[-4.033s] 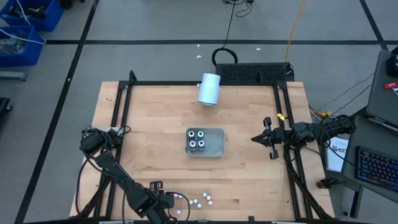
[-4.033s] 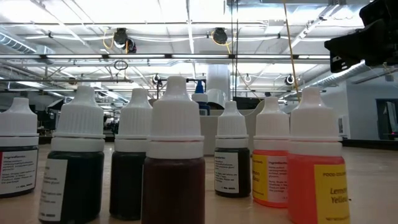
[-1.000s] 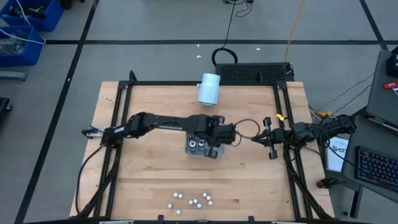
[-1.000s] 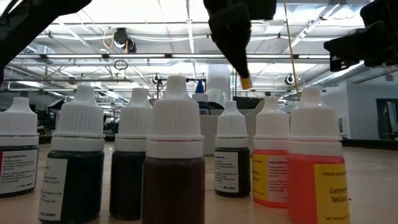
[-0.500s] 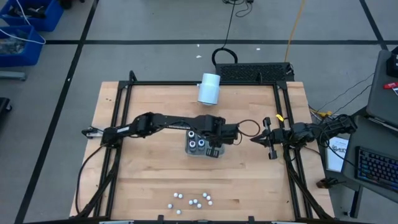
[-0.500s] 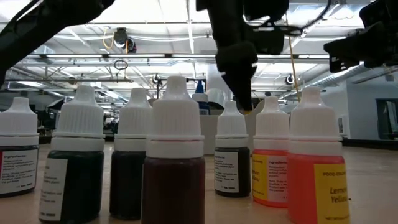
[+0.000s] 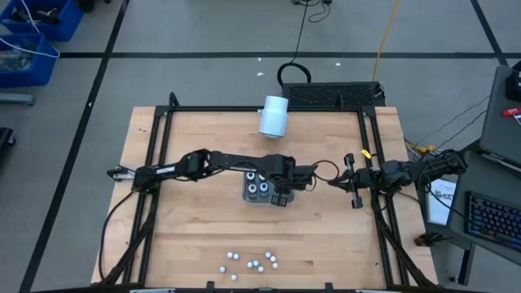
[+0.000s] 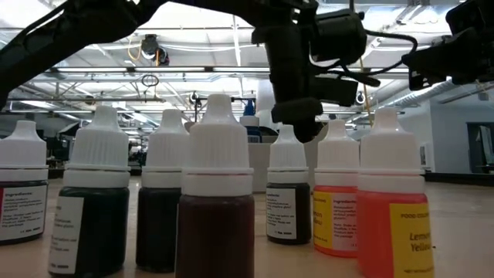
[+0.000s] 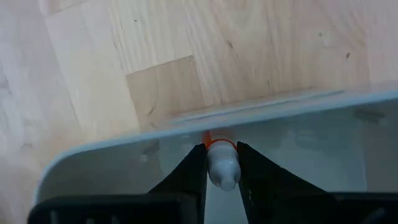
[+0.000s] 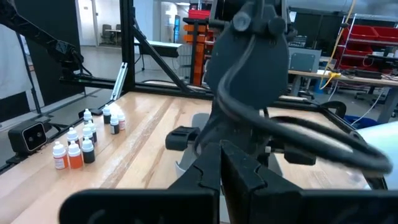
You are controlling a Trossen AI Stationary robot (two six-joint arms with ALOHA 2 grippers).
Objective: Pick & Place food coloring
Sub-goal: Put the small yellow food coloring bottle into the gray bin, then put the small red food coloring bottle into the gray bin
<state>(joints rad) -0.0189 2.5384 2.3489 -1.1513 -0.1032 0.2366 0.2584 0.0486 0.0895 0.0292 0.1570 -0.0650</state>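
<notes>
My left gripper point(image 7: 286, 190) is reached out over the right part of the grey tray point(image 7: 288, 173) at the middle of the table point(image 7: 203, 138), and my fingers point(image 9: 193, 171) are clamped on a small orange bottle point(image 9: 222, 163) with a white cap, held down inside the tray's wall. In the tray's left part stand four dark bottles point(image 7: 257, 181) with pale ring tops, packed close in a square. The remaining bottles point(image 7: 251, 263), seen from above as small white caps, are scattered near the table's near edge, well apart from the tray; from table height they show as dark, red and orange dropper bottles. A large white cylinder point(image 7: 273, 115) lies at the far side of the table. My right gripper point(image 7: 335, 181) waits at the table's right side, its fingers closed together and empty.
</notes>
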